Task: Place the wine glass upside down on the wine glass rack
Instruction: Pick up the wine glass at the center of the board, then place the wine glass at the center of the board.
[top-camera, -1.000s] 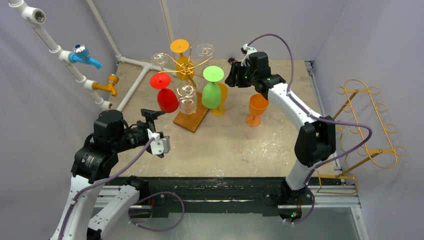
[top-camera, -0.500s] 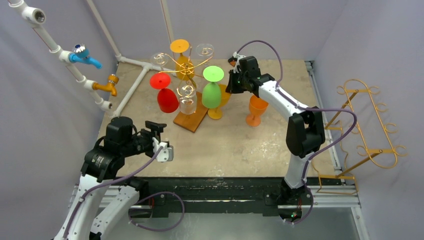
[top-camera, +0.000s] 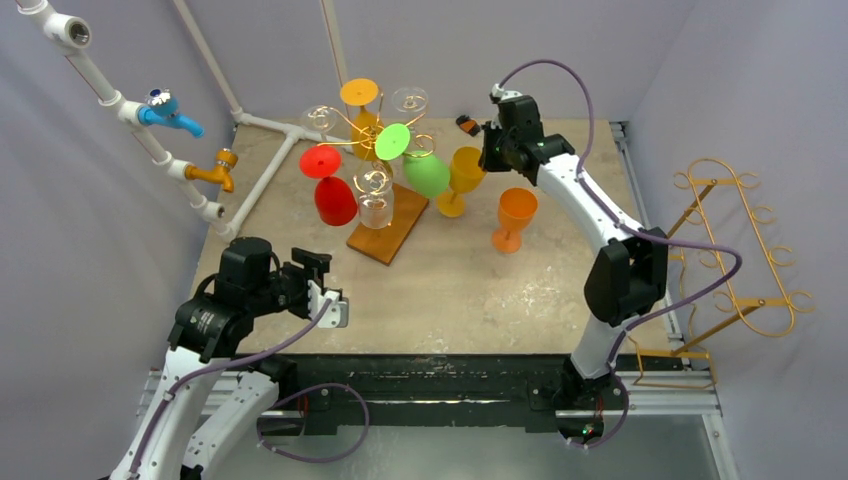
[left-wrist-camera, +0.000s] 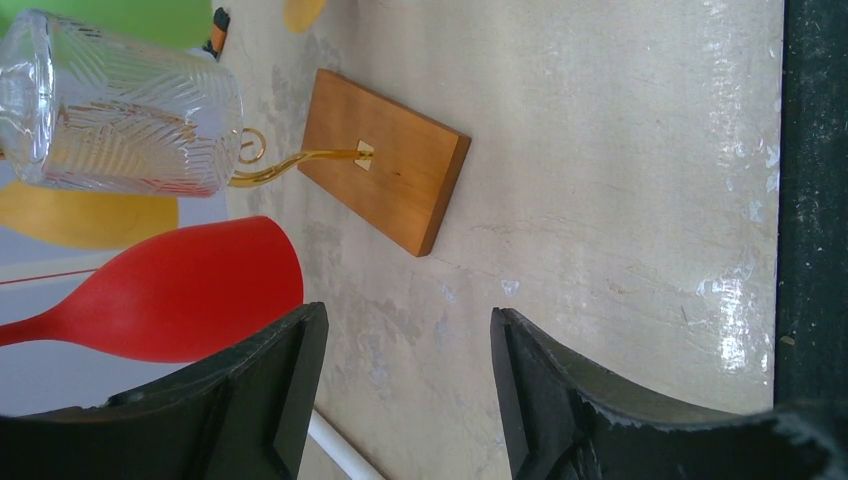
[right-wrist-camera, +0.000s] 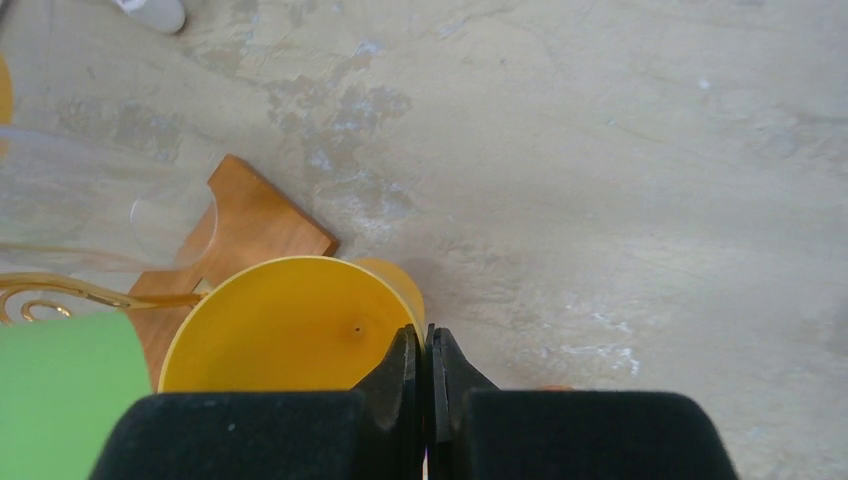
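The yellow wine glass (top-camera: 463, 172) leans tilted just right of the rack, mouth up. My right gripper (top-camera: 492, 150) is shut on its rim. In the right wrist view the fingertips (right-wrist-camera: 427, 345) pinch the wall of the yellow glass (right-wrist-camera: 290, 330). The gold wire rack (top-camera: 372, 140) on its wooden base (top-camera: 385, 228) carries red (top-camera: 333, 200), clear (top-camera: 375, 198) and green (top-camera: 428, 172) glasses upside down; the green one hangs askew. My left gripper (top-camera: 325, 292) stands open near the front left, nothing between its fingers (left-wrist-camera: 280, 390).
An orange wine glass (top-camera: 515, 218) stands upright right of the rack. White pipes with a blue tap (top-camera: 165, 108) run along the left wall. A second gold rack (top-camera: 735, 250) stands off the table's right edge. The wooden base (left-wrist-camera: 385, 160) lies ahead of the left gripper.
My right gripper shut on the yellow glass's rim and drew it to the right. The green glass swung askew on the rack. My left arm sank lower, its jaws narrower.
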